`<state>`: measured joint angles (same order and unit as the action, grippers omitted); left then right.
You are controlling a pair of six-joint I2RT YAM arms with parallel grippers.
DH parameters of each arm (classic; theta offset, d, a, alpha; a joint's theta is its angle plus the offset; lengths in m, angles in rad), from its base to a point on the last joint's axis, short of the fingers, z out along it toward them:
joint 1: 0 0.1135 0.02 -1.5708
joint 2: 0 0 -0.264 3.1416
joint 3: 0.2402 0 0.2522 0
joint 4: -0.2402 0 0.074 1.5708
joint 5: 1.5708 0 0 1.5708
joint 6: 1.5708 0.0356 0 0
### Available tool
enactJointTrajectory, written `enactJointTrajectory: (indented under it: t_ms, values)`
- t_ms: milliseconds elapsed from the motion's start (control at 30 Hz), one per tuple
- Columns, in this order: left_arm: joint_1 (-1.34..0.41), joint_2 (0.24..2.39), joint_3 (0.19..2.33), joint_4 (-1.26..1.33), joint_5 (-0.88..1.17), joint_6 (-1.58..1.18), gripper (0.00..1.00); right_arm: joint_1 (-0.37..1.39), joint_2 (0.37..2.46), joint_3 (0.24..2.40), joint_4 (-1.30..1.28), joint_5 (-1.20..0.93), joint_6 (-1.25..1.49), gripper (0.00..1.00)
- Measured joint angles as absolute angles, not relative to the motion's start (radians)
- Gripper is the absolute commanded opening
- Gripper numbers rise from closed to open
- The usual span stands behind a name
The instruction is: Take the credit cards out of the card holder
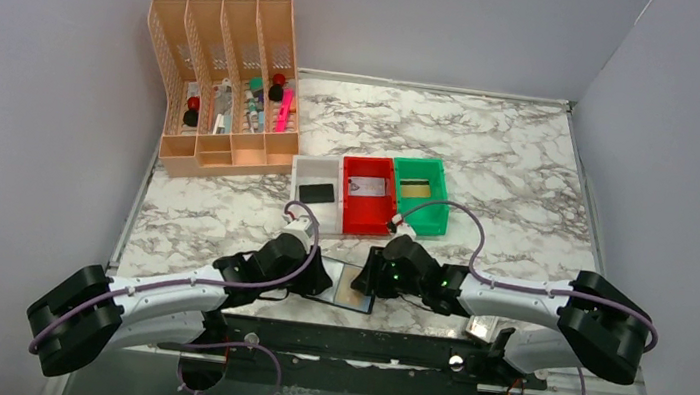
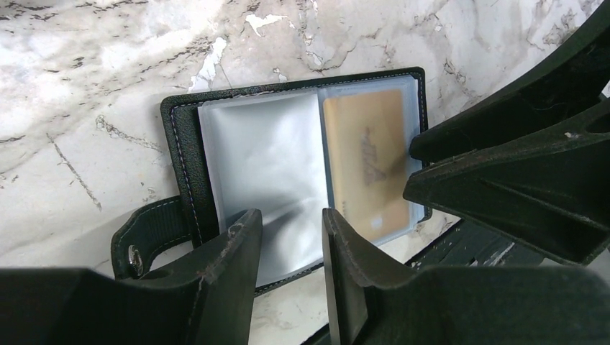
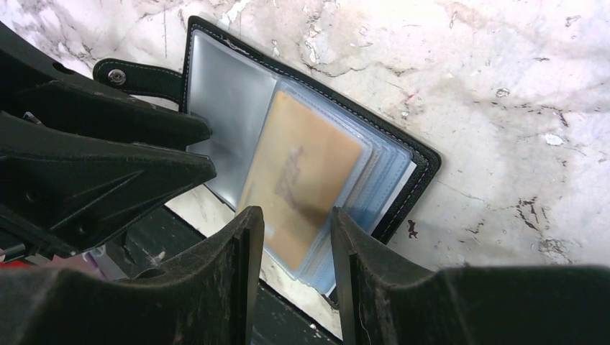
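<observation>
The right arm's fingers (image 3: 244,237) stand partly open and grip nothing, straddling the near edge of the yellowish-gold card (image 3: 302,172). The left arm's fingers (image 2: 241,237), also part-open and empty, hang over an empty clear pocket (image 2: 259,158). The black-edged card holder (image 2: 180,136) lies open on the counter (image 2: 86,86) between both arms. The left should probably pin the empty page while the right slides the card along its glossy sleeve.

Left hand (image 1: 314,276) and right hand (image 1: 370,274) flank the card holder (image 1: 346,291).
</observation>
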<state>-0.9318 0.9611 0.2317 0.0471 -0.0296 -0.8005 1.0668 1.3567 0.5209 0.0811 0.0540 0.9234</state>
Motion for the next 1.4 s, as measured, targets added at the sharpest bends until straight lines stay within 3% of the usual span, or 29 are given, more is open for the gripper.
enactJointTrajectory:
  t_ms: [633,967,1400]
  values:
    - [-0.932,0.917,0.184,0.088,-0.015,-0.811,0.37,1.066,1.414,0.561,0.2,-0.042,0.938,0.44]
    - [-0.932,0.904,0.181,0.08,-0.01,-0.812,0.37,1.066,1.34,0.585,0.02,0.066,0.931,0.46]
    - [-0.932,0.904,0.181,0.08,-0.008,-0.812,0.37,1.066,1.387,0.583,-0.002,0.063,0.931,0.45]
